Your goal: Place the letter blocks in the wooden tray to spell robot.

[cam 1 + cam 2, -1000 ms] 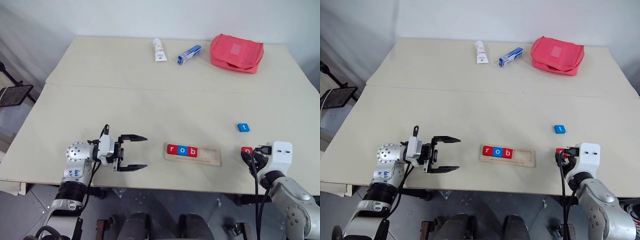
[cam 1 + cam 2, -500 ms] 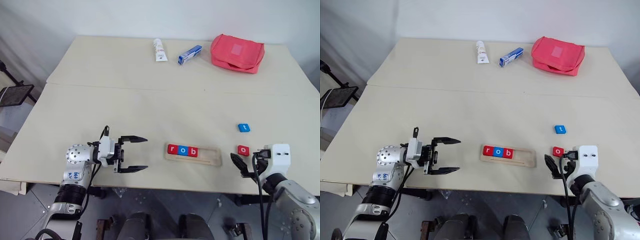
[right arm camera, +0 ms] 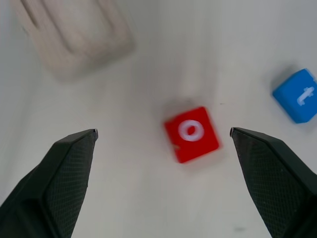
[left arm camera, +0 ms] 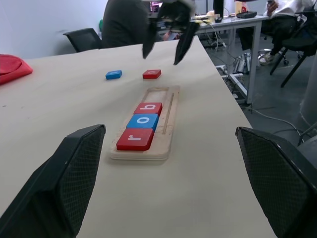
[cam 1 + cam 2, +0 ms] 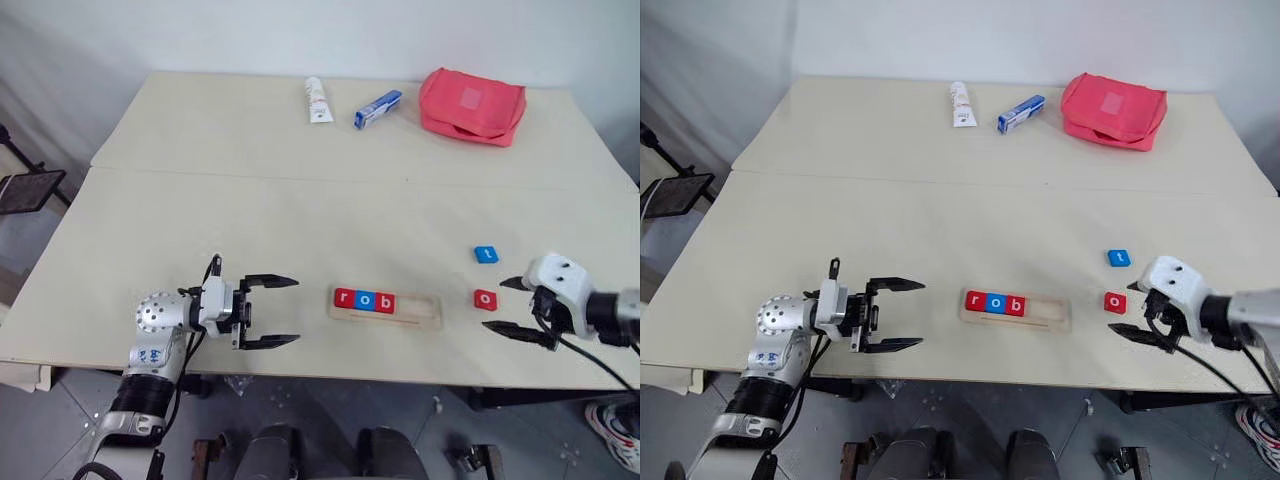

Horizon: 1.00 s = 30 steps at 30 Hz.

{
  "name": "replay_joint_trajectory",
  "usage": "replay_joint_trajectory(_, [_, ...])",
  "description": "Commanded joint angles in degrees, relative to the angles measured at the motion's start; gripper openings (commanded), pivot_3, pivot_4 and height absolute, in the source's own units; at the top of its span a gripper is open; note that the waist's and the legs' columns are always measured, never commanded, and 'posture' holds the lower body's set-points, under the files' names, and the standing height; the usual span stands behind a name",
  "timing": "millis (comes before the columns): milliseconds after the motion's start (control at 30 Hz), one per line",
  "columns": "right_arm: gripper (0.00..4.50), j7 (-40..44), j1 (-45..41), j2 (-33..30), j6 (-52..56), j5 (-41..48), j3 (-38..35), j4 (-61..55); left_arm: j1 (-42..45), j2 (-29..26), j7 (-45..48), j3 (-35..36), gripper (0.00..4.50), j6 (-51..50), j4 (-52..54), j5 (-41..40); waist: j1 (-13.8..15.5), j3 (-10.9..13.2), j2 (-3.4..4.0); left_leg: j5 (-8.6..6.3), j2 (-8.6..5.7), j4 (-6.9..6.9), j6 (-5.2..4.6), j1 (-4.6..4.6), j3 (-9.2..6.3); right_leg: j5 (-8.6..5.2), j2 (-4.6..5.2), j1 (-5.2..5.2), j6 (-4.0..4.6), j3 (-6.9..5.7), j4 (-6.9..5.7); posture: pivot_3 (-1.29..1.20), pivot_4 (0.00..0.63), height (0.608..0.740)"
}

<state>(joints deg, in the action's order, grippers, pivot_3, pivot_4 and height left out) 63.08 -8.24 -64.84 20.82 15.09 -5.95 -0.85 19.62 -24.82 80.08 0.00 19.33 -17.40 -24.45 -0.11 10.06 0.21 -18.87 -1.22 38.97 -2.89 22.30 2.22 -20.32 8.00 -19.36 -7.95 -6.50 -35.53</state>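
Three letter blocks, red r [image 5: 344, 298], blue o [image 5: 364, 300], red b [image 5: 384, 302], lined up at the left end of the wooden tray [image 5: 418, 311]. Red o [image 5: 485, 298] and blue t [image 5: 486, 254] flat on the table [image 5: 300, 210], right of the tray. Right gripper [image 5: 512, 307] spread wide beside the red o, holding nothing. Left gripper [image 5: 278, 312] wide too, empty, left of the tray.

Wooden tray [image 5: 420, 310] holds r, o, b [image 5: 364, 300]; red o [image 5: 486, 298] and blue t [image 5: 486, 254] lie loose to its right
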Motion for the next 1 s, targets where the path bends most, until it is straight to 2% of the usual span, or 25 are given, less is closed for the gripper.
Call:
replay_joint_trajectory(33, [4.48,4.4,-7.4,0.7,-5.8,-4.5,5.6,9.2,-1.6,-0.6,-1.1,0.7,4.50,0.1,3.3,-0.6,0.0,0.0,-0.01,0.00,0.00,0.00,0.00,0.02,-0.05,0.00,0.01,0.00,0.00,-0.05,-0.01,0.00,0.150,0.740])
replay_joint_trajectory(100, [4.48,6.1,-11.6,2.1,-7.2,-6.3,8.5,14.1,-2.7,-0.9,-2.0,1.0,4.50,-0.1,4.6,-0.7,0.0,0.0,0.00,0.00,-0.04,0.02,0.00,0.05,-0.04,0.00,0.08,-0.01,0.00,-0.13,-0.01,0.00,0.150,0.740])
replay_joint_trajectory(233, [4.48,8.8,-13.4,3.0,-10.0,-8.3,11.2,17.7,-4.2,-1.3,-2.9,1.0,4.50,-0.4,6.3,-0.8,0.4,0.0,0.00,0.00,-0.04,0.04,0.00,0.09,-0.14,0.00,0.13,-0.01,0.00,-0.29,-0.05,0.00,0.150,0.740])
replay_joint_trajectory(267, [4.31,9.1,-13.6,3.3,-10.3,-8.4,11.4,18.0,-4.4,-1.4,-3.1,1.0,4.50,-0.5,6.6,-0.8,0.4,0.0,0.00,0.00,-0.05,0.04,0.00,0.09,-0.14,0.00,0.14,0.00,0.00,-0.31,-0.04,0.00,0.150,0.740])
replay_joint_trajectory(333, [3.87,9.5,-13.5,3.3,-10.7,-9.0,11.7,18.2,-4.9,-1.6,-3.5,1.0,4.50,-0.6,7.1,-0.9,0.3,0.0,-0.01,0.00,-0.05,0.05,0.00,0.09,-0.14,0.00,0.15,0.02,0.00,-0.35,-0.03,0.00,0.150,0.740])
replay_joint_trajectory(567, [1.50,9.2,-13.7,2.9,-9.4,-8.8,10.6,16.7,-4.4,-1.4,-3.6,0.9,4.50,-0.4,6.3,-0.7,0.2,0.0,-0.01,0.00,-0.04,0.12,0.00,0.05,-0.10,0.00,0.16,0.10,0.00,-0.37,-0.02,0.00,0.150,0.740])
replay_joint_trajectory(800, [1.45,9.3,-13.5,1.4,2.1,-4.0,6.9,3.1,-2.5,-1.0,-2.4,0.6,4.50,0.4,3.5,-0.6,0.2,0.0,0.00,0.00,-0.04,0.12,0.01,0.07,-0.10,0.00,0.17,0.03,0.00,-0.38,-0.04,0.00,0.150,0.740])
replay_joint_trajectory(1000, [1.45,7.2,-14.6,3.0,13.6,-0.7,7.5,-8.5,-0.7,-0.5,-1.6,0.6,4.50,1.6,0.6,-0.4,0.3,0.0,0.00,0.00,-0.04,0.12,0.01,0.09,-0.12,0.00,0.18,0.02,0.00,-0.37,-0.04,0.00,0.150,0.740])
